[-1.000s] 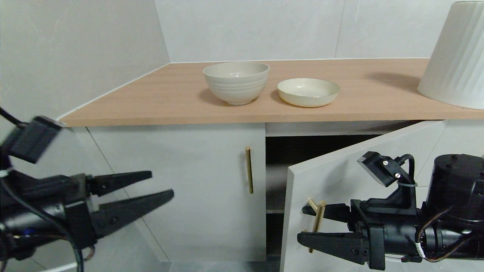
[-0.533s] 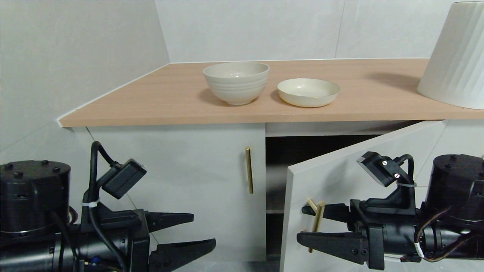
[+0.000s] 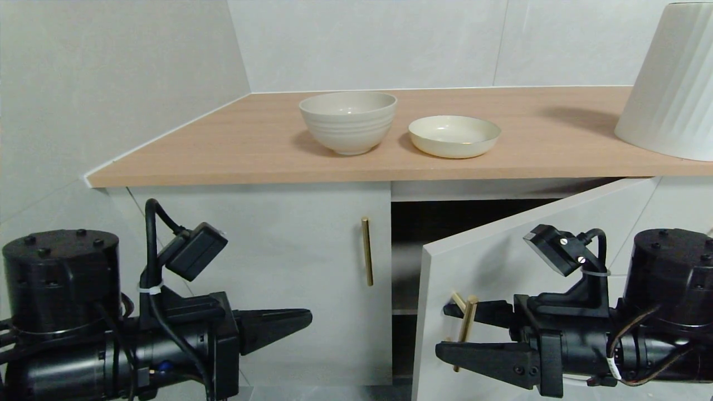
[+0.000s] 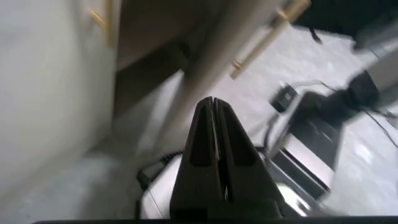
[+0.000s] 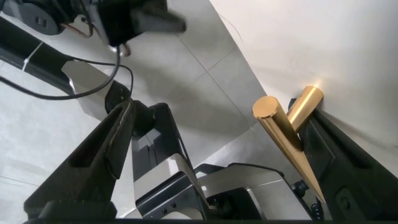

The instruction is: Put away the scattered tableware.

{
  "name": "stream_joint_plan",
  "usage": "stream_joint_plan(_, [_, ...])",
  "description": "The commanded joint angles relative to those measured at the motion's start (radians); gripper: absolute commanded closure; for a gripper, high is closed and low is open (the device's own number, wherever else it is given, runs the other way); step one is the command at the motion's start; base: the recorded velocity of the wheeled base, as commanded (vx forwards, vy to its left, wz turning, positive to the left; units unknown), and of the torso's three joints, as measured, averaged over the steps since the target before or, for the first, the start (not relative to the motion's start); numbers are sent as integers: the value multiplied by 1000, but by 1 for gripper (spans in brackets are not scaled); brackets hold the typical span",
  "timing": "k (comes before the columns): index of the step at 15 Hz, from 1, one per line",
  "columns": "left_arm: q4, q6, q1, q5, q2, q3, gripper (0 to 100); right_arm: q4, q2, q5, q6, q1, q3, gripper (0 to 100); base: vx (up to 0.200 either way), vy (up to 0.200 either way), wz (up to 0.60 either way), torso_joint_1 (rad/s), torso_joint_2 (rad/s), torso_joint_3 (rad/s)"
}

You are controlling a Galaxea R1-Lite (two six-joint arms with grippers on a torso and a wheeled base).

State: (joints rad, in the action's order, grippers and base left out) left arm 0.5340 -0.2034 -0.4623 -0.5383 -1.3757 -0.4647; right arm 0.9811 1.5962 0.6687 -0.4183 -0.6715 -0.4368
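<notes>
While the right gripper (image 3: pixel 443 329) stands wide open with the brass handle (image 3: pixel 467 326) of the ajar door (image 3: pixel 518 239) between its jaws, perhaps touching one, the left gripper (image 3: pixel 298 323) is pressed closed, empty; the bowl (image 3: pixel 348 120) and shallow dish (image 3: pixel 454 135) sit on the counter (image 3: pixel 223 150) well above both
</notes>
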Motion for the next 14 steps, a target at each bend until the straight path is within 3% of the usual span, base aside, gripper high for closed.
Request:
stream_joint_plan(1, [47,-7,-4,40,-57,-12,100,-2,-2,-1,0,0,0,0,0,0,0,0,0,0])
stream_joint_plan(3, [133,-27,-12,43,-164,-68,100,-2,-1,-1,1,0,1,0,0,0,0,0,0,0])
stream_joint_plan(5, [228,-36,-81,49,-304,-83,100,-2,1,-5,36,0,15,0,0,0,0,0,0,0])
stream_joint_plan(6, [348,-51,-113,52,-393,-109,100,-2,1,-17,79,1,20,0,0,0,0,0,0,0])
stream_joint_plan(8, [517,-129,-145,57,-479,-126,100,-5,-2,-43,84,0,21,0,0,0,0,0,0,0])
stream_joint_plan(9, [564,-140,-151,60,-514,-120,100,-7,-1,-43,84,0,21,0,0,0,0,0,0,0])
stream_joint_plan(11, [603,-134,-153,69,-575,-109,100,-5,1,-44,84,0,21,0,0,0,0,0,0,0])
stream_joint_plan(12, [629,-114,-156,78,-618,-127,100,-2,-2,-46,84,1,18,0,0,0,0,0,0,0])
stream_joint_plan(14, [669,-113,-170,104,-663,-172,100,-2,-10,-55,84,1,20,0,0,0,0,0,0,0])
